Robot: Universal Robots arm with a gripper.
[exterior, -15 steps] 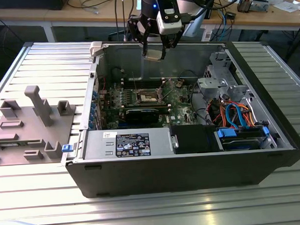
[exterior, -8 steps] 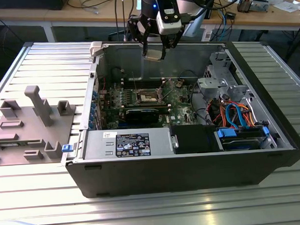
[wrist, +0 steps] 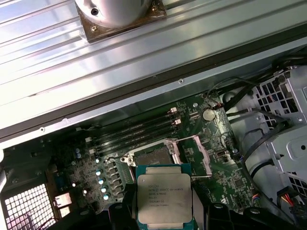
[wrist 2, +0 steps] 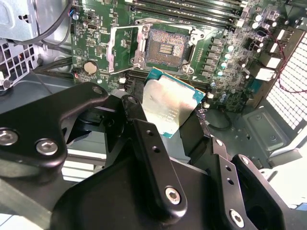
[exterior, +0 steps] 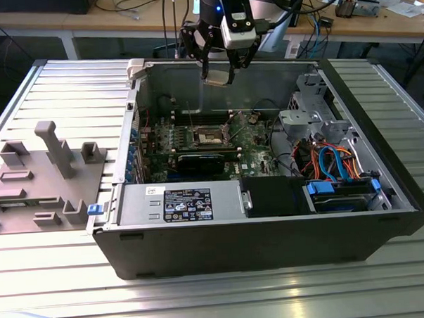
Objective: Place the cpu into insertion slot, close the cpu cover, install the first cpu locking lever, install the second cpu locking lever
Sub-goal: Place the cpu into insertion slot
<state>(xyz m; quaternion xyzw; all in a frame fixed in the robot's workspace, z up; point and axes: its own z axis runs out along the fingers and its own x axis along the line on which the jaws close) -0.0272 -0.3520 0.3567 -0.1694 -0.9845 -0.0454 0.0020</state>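
My gripper (exterior: pixel 219 71) hangs above the back of the open computer case, shut on the cpu (exterior: pixel 217 75). In both wrist views the cpu (wrist 2: pixel 169 106) (wrist: pixel 164 197), a flat square with a dull silver top and green edge, sits between the black fingers (wrist 2: pixel 144 139). It is held in the air above the green motherboard (exterior: pixel 250 140), apart from it. The insertion slot (exterior: pixel 209 136) (wrist 2: pixel 165 48) (wrist: pixel 151 155) lies uncovered with its dark contact field showing. The cpu cover (wrist 2: pixel 122 48) (wrist: pixel 199 151) is swung open beside the slot.
A long black card (exterior: pixel 198 163) lies just in front of the slot. The power supply (exterior: pixel 186 202) fills the case front; a drive cage (exterior: pixel 305 116) and blue and orange cables (exterior: pixel 331 157) crowd the exterior view's right. A grey fixture (exterior: pixel 50 148) stands outside the case.
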